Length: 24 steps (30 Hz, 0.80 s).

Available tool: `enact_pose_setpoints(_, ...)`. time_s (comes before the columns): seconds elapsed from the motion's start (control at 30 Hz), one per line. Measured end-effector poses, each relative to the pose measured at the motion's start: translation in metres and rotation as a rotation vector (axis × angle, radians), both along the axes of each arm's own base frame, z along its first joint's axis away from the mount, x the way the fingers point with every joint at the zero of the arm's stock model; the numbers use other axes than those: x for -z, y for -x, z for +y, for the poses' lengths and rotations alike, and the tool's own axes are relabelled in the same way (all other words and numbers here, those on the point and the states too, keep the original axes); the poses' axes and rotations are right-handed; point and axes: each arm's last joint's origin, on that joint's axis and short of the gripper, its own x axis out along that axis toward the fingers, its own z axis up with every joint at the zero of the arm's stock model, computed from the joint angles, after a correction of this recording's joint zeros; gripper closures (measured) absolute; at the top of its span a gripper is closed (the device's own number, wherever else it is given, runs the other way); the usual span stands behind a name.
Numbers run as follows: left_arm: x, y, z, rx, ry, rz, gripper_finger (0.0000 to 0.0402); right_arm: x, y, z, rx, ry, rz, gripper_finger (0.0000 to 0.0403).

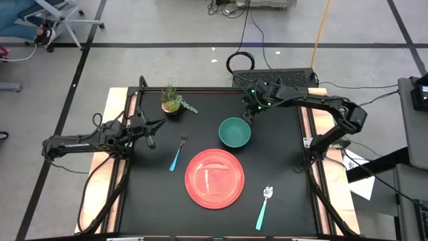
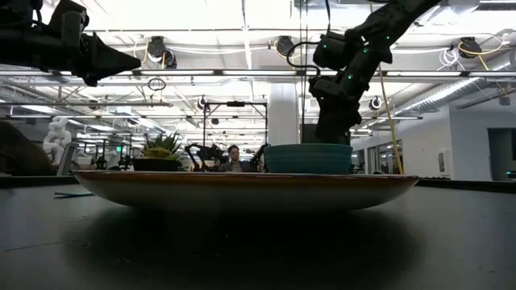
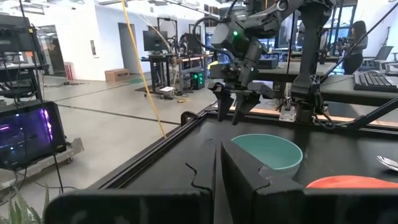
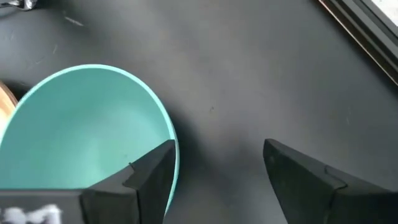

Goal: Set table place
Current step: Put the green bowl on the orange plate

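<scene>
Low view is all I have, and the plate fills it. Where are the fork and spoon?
Observer: The fork lies on the table left of the red plate; the spoon lies to its right.
Operator: Is the right gripper holding the bowl?
Observer: No. The right gripper is open and empty, beside the teal bowl.
Operator: And the left one?
Observer: The left gripper is shut on nothing, left of the fork.

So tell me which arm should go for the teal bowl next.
Right. The right gripper hangs open just beyond the teal bowl, one finger by its rim. The left gripper is shut, farther off beside the fork.
</scene>
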Motion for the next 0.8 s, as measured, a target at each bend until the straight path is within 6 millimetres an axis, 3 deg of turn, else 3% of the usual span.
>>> enact_pose_setpoints(0.4,0.002,0.000,0.000,0.000,-0.004,0.018,0.0371,0.002,0.000,0.009,-0.015,-0.031,0.036,0.0165)
enact_pose_setpoints(0.8,0.002,0.000,0.000,0.000,-0.002,0.017,0.0371,0.002,-0.014,0.032,-0.085,-0.031,0.028,0.0165)
